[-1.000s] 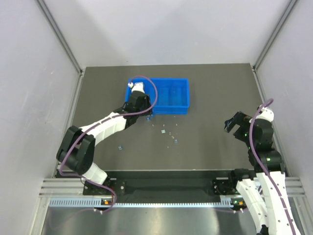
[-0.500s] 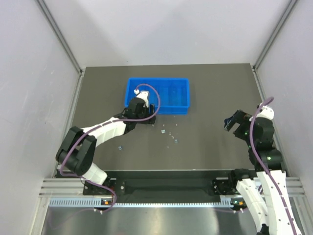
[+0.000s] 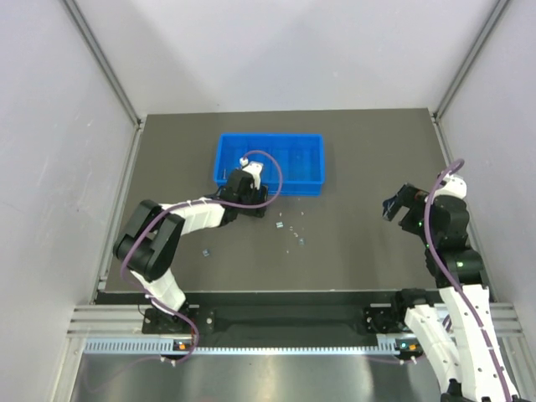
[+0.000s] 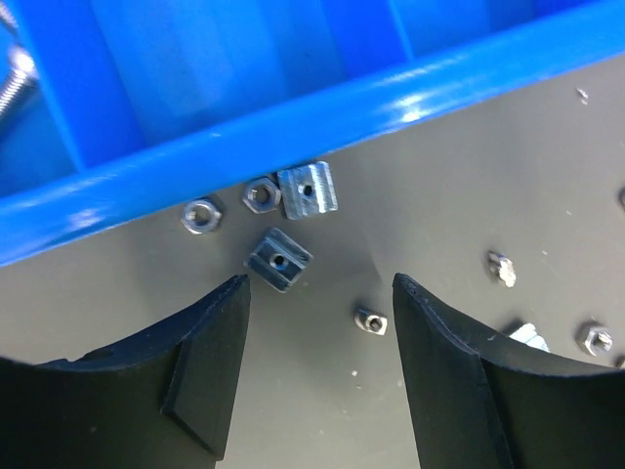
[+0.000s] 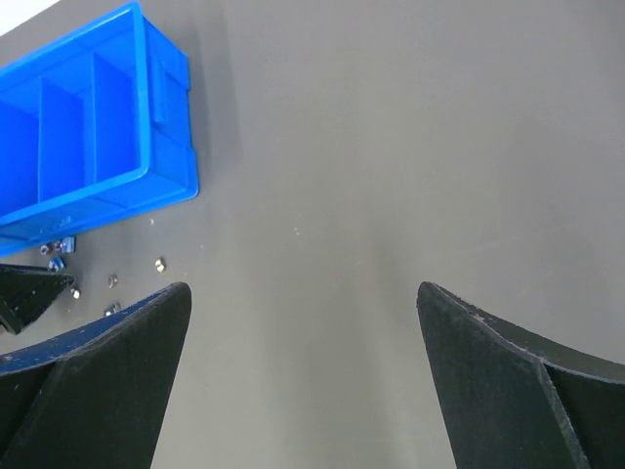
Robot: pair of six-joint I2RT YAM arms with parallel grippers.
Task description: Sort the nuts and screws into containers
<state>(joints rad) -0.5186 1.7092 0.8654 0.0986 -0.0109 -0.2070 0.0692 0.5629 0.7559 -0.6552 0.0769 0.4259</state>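
The blue tray point(image 3: 270, 136) lies at the back middle of the table. My left gripper point(image 3: 256, 201) is open and empty, low over the table just in front of the tray's near wall point(image 4: 322, 107). In the left wrist view two hex nuts point(image 4: 199, 215) and two square nuts point(image 4: 278, 260) lie by that wall, just beyond my gripper point(image 4: 320, 283). A small nut point(image 4: 371, 320) lies between the fingers. A screw point(image 4: 12, 83) shows inside the tray's left compartment. My right gripper point(image 3: 394, 208) is open and empty at the right, apart from the pieces.
More small pieces point(image 3: 289, 226) are scattered in front of the tray, and one lone piece point(image 3: 207, 250) lies nearer the left arm. The right wrist view shows the tray point(image 5: 166, 127) and a few pieces point(image 5: 158, 263) far to its left.
My left gripper has moved from over the tray's left end slightly toward me and down to the table by the tray's near wall. The right arm has barely moved.
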